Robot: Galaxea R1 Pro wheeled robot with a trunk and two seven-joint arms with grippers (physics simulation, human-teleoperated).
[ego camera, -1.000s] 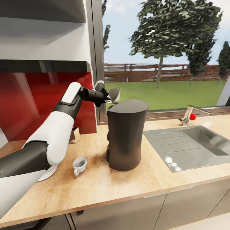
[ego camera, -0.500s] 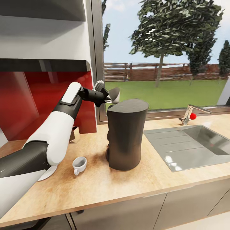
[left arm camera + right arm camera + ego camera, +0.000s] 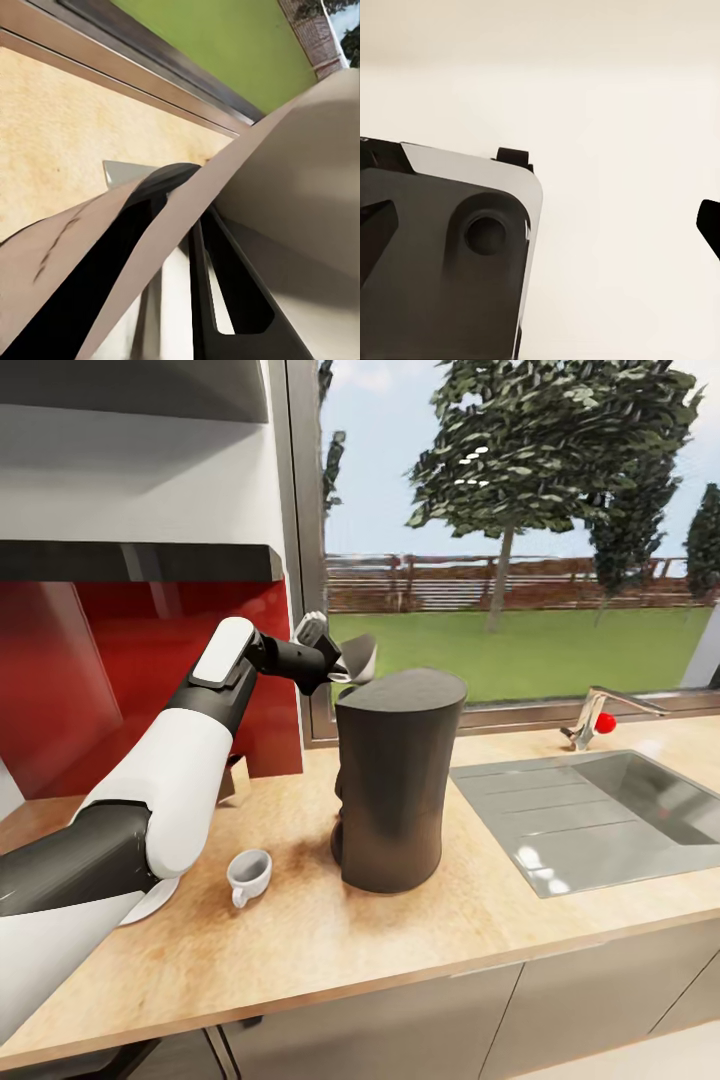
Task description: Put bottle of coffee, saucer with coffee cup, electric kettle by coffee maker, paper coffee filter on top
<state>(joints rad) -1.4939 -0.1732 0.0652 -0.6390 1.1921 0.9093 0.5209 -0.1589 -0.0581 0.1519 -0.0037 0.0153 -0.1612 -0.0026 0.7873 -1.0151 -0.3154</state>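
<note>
Kitchen countertop (image 3: 420,950): left gripper (image 3: 340,660) pinching paper coffee filter (image 3: 358,657) beside coffee maker (image 3: 393,790) top edge; early release likely drops it behind.

Kitchen countertop (image 3: 420,950): light wood grain, thin wooden edge. Coffee maker (image 3: 393,790) upright near centre. Coffee cup (image 3: 248,876) at 9 o'clock of it, near, apart. Saucer (image 3: 152,905) at 8 o'clock of cup, partly hidden. Steel sink (image 3: 590,820) inset at 3 o'clock of coffee maker
</note>
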